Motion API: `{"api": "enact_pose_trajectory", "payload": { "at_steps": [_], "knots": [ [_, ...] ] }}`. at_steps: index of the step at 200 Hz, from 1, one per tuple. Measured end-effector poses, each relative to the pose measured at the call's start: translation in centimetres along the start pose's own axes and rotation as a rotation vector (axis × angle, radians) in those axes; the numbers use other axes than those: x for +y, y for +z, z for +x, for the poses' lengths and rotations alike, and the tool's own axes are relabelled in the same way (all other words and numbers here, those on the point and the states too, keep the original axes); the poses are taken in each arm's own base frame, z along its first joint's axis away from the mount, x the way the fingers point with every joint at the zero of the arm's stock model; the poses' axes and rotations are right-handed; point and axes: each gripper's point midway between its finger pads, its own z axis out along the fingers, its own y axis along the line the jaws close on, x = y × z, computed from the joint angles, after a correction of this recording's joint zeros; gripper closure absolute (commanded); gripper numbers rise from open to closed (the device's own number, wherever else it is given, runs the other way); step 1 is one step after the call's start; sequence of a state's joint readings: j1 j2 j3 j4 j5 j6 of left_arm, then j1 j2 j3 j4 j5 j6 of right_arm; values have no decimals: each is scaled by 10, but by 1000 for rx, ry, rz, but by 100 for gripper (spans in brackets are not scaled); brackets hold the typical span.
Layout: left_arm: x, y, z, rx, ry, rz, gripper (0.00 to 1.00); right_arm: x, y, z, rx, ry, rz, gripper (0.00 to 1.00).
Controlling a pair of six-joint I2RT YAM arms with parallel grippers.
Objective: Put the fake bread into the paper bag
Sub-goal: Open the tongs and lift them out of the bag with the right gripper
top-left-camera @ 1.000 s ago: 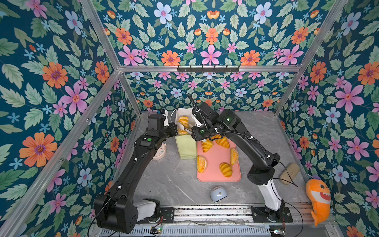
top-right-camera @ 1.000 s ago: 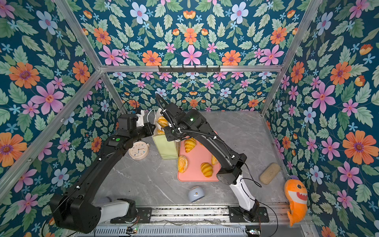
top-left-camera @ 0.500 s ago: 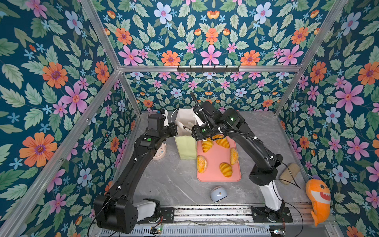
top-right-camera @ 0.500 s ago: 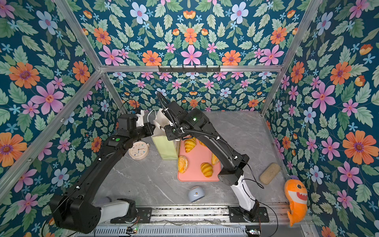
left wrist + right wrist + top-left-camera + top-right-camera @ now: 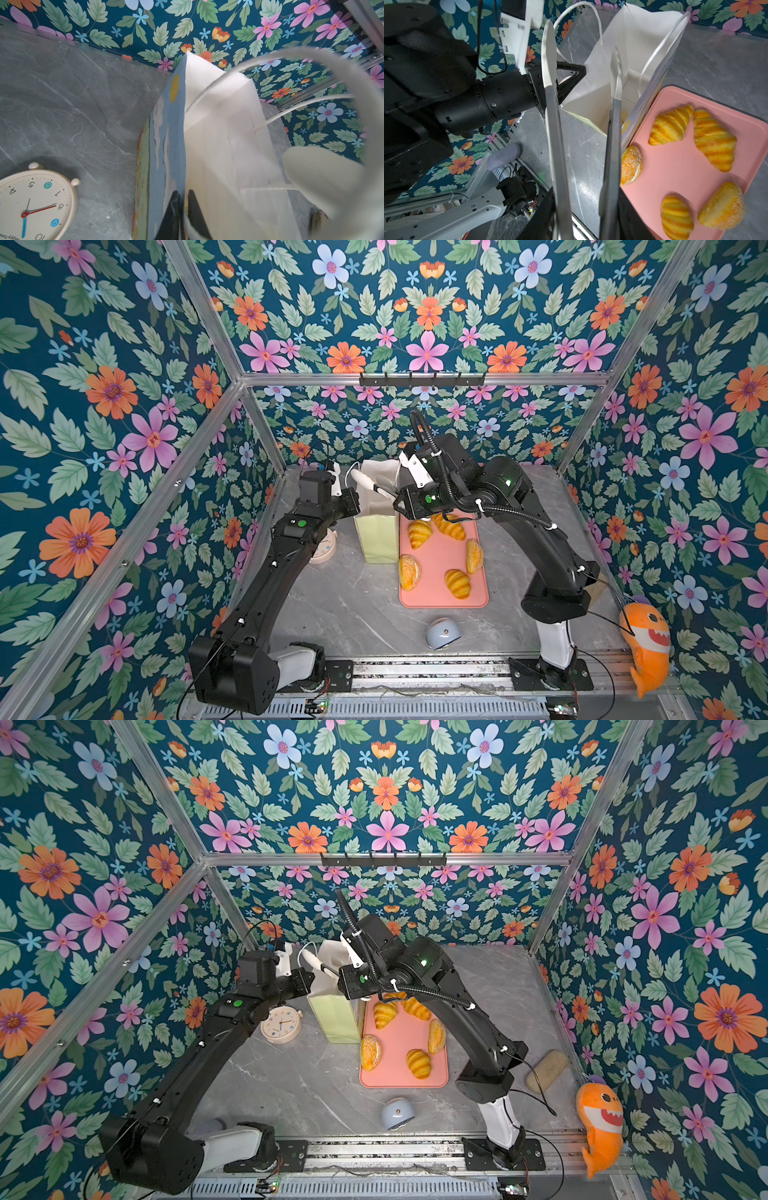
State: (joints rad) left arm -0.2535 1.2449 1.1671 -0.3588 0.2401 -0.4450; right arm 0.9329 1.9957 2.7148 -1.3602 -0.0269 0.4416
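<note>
The paper bag [image 5: 376, 539] [image 5: 334, 1019] stands upright and open left of a pink tray [image 5: 440, 556]. My left gripper [image 5: 352, 501] [image 5: 183, 195] is shut on the bag's printed wall at the rim. My right gripper [image 5: 374, 486] [image 5: 581, 36], with long pale fingers, hovers open over the bag's mouth [image 5: 623, 52] with nothing between them. Several pieces of fake bread lie on the tray: croissants [image 5: 419, 533] [image 5: 670, 126] and seeded buns [image 5: 408, 571] [image 5: 631, 165]. A golden bit [image 5: 624, 114] shows deep inside the bag.
A cream alarm clock [image 5: 281, 1025] [image 5: 31, 203] lies left of the bag under the left arm. A pale blue dome [image 5: 442, 632] sits near the front rail. A tan block [image 5: 546, 1069] and an orange shark toy [image 5: 646, 639] are at the right wall.
A golden pastry seen at the bag's mouth by the right gripper one second ago has dropped out of sight inside. The right gripper has shifted a little; the left arm holds still.
</note>
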Motion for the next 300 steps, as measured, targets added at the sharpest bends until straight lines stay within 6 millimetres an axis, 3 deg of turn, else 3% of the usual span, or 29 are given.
{"api": "enact_pose_trajectory", "payload": {
  "at_steps": [53, 94, 123, 152, 202, 252, 300],
  "knots": [
    [0, -1, -1, -3, 1, 1, 89, 9, -48, -3, -58, -23, -64, 60],
    [-1, -3, -2, -5, 1, 2, 88, 3, -92, 11, -77, -34, -71, 63],
    [-3, -7, -4, -14, 4, 6, 88, -10, -117, 27, -73, -38, -38, 63],
    [-4, -9, -4, -18, 5, 8, 88, -37, -136, 48, -55, -38, 63, 64],
    [-3, -8, -3, -14, 7, 7, 88, -98, -140, 97, 64, 14, 300, 64],
    [0, -5, 3, -1, 4, 2, 88, -150, -123, 147, 214, 132, 464, 64],
    [0, -5, 3, -2, 5, 6, 87, -185, -111, 162, 286, 235, 574, 64]
  ]
}}
